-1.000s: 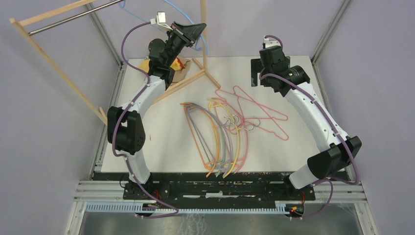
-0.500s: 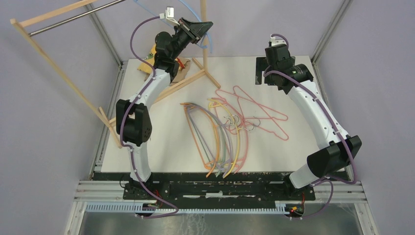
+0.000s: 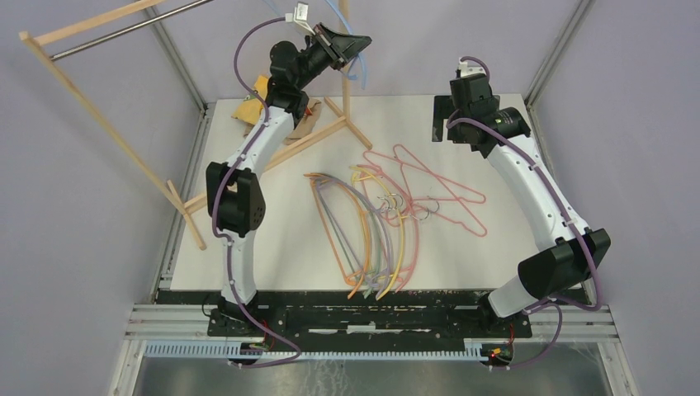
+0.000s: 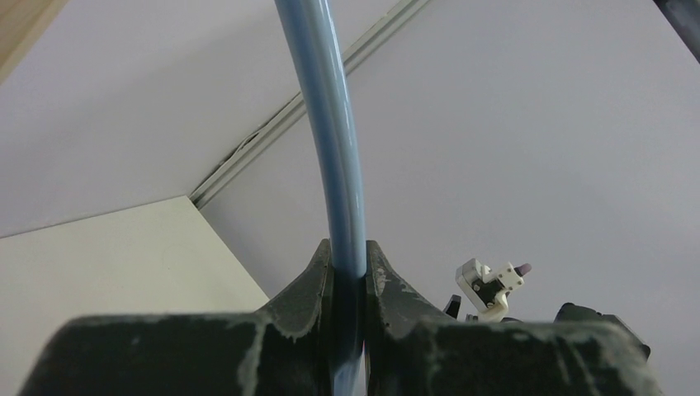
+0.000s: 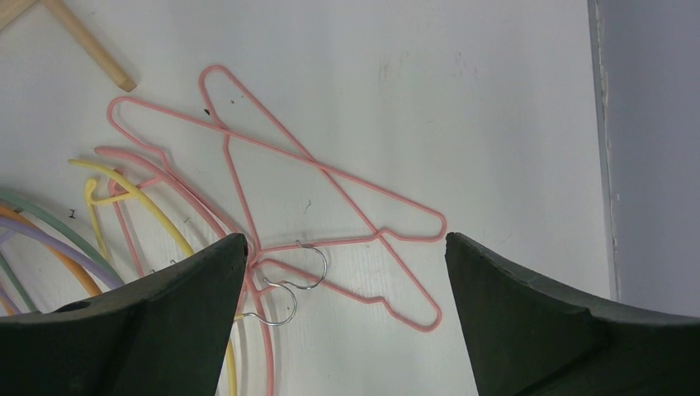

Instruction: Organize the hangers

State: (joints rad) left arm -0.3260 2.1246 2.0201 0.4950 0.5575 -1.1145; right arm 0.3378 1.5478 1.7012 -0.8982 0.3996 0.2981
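Observation:
My left gripper (image 3: 351, 45) is raised at the back, shut on a light blue hanger (image 3: 361, 73); in the left wrist view its bar (image 4: 330, 124) runs up from between the closed jaws. My right gripper (image 3: 442, 120) is open and empty, held above the back right of the table. In the right wrist view its two fingers (image 5: 165, 322) frame two pink hangers (image 5: 330, 177) with metal hooks. A pile of orange, purple, green, yellow and pink hangers (image 3: 371, 235) lies at the table's middle; the pink ones (image 3: 437, 194) are to its right.
A wooden-framed rack with a metal rail (image 3: 124, 29) stands at the back left; its post (image 3: 343, 58) and foot (image 3: 318, 136) reach onto the table. A yellow cloth (image 3: 252, 103) lies at the back left corner. Metal frame posts (image 3: 553, 49) flank the table.
My left arm has swung the blue hanger to the right, towards the rack post. The right gripper has shifted slightly back. The hangers on the table have not moved.

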